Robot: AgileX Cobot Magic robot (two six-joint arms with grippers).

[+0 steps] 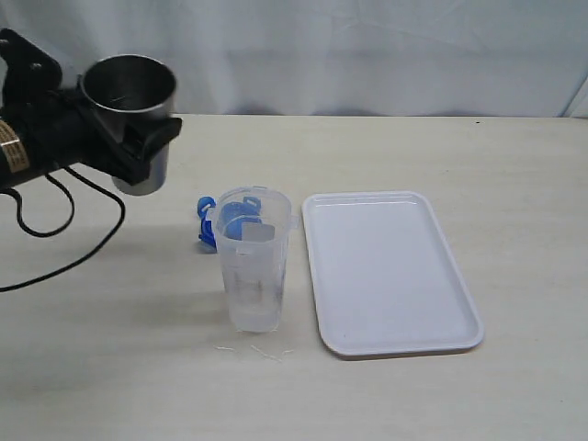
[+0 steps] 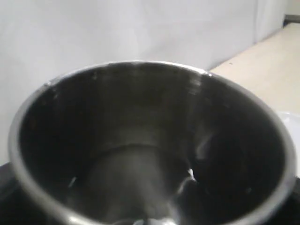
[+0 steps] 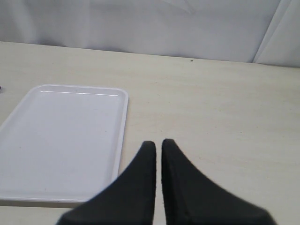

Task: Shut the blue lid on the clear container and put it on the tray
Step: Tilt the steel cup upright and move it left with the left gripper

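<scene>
The clear container (image 1: 253, 276) stands upright and uncovered in the middle of the table. The blue lid (image 1: 203, 219) lies on the table just behind it, partly seen through its wall. The white tray (image 1: 386, 276) lies flat to the right of the container, with nothing on it; the right wrist view also shows the tray (image 3: 61, 140). My left gripper (image 1: 152, 138) is raised at the far left, shut on a steel cup (image 1: 129, 87) held upright; the cup's dark inside (image 2: 150, 140) fills the left wrist view. My right gripper (image 3: 158, 143) hovers beside the tray, shut and holding nothing.
A black cable (image 1: 55, 230) from the left arm loops over the table at the left. A few small clear specks (image 1: 262, 350) lie on the table in front of the container. A white curtain (image 1: 367, 55) closes the back.
</scene>
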